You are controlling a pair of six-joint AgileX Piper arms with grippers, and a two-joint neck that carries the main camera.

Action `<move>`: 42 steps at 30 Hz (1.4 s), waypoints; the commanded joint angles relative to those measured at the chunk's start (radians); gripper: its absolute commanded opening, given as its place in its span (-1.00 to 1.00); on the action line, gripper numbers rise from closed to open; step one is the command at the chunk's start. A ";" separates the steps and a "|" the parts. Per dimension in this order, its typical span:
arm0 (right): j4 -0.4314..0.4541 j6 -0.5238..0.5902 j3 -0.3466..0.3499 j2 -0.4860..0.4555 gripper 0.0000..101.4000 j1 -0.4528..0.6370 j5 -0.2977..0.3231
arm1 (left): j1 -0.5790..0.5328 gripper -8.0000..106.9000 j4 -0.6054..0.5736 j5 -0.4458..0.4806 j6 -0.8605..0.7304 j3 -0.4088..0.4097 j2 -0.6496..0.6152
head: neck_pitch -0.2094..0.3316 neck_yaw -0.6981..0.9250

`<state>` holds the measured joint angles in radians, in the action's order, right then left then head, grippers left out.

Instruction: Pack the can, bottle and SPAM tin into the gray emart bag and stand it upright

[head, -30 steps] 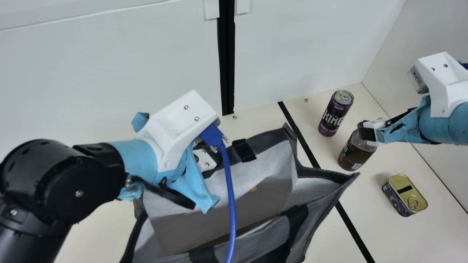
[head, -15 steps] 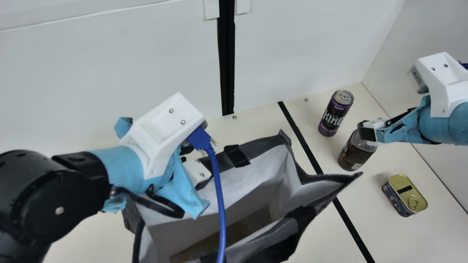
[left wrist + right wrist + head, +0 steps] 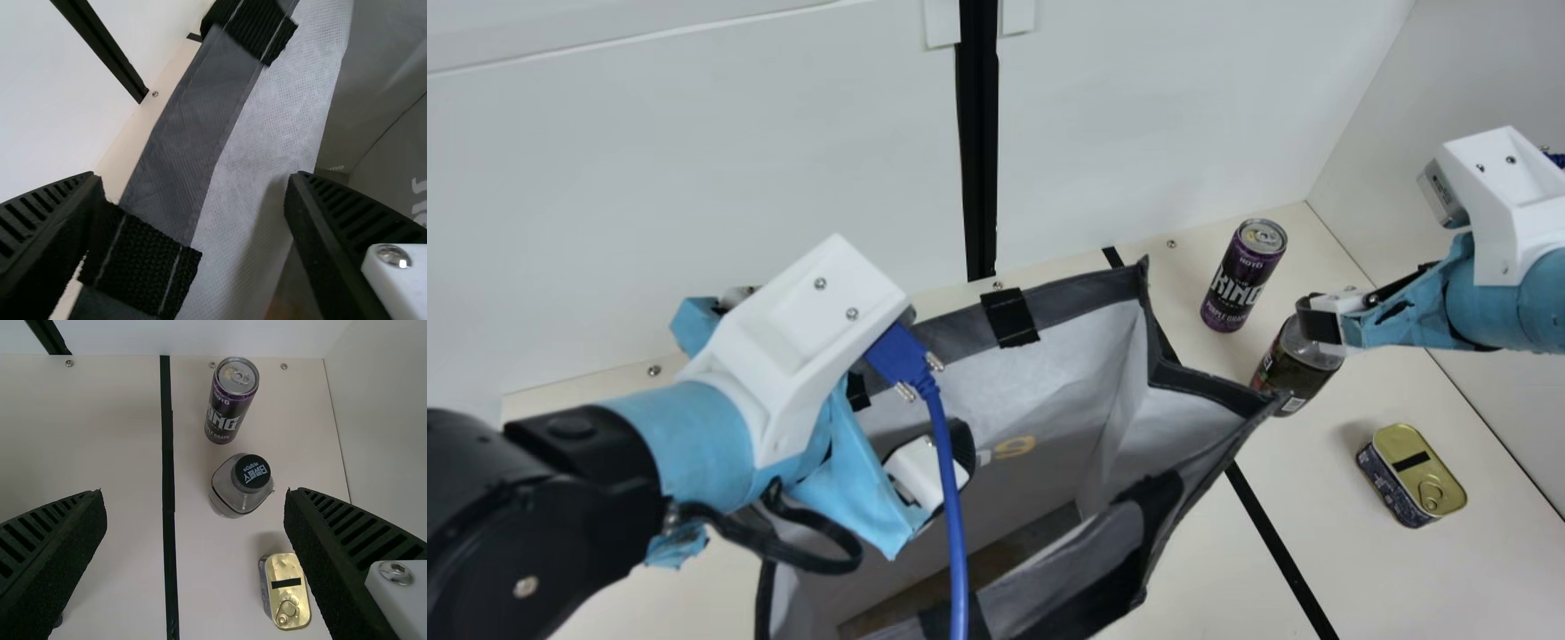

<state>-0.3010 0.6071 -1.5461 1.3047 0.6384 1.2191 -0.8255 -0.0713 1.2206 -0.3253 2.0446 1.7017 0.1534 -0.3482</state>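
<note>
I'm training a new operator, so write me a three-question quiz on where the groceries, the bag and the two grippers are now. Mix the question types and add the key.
1. True or false: The can and the bottle both stand upright on the table, outside the bag.

2. Multiple choice: Which gripper has its fingers apart with the bag's rim between them?
A. The left gripper
B. The right gripper
C. Both grippers

3. Fill in the missing word: The lid of the SPAM tin, which bears a pull ring, is ____ in colour.

Key: 1. True. 2. A. 3. Gold.
</note>
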 commanded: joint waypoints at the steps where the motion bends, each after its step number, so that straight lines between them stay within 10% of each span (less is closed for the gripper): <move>1: 0.000 0.000 0.000 0.000 0.87 0.000 0.000 | -0.005 0.71 0.004 -0.001 0.006 -0.005 -0.004 | 0.021 -0.001; 11: 0.000 0.000 0.000 0.000 0.87 0.000 0.000 | -0.025 0.71 0.030 -0.001 0.027 -0.028 -0.018 | 0.021 -0.001; 26: 0.000 0.000 0.000 0.000 0.87 0.000 0.000 | -0.048 -1.00 0.079 -0.001 0.040 -0.032 -0.029 | 0.021 -0.001; 42: 0.000 0.000 0.000 0.000 0.87 0.000 0.000 | 0.012 -1.00 0.258 -0.001 0.189 -0.056 -0.093 | 0.021 -0.001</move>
<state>-0.3010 0.6071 -1.5461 1.3047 0.6384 1.2191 -0.8183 0.1682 1.2215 -0.1492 1.9920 1.6132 0.1534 -0.3467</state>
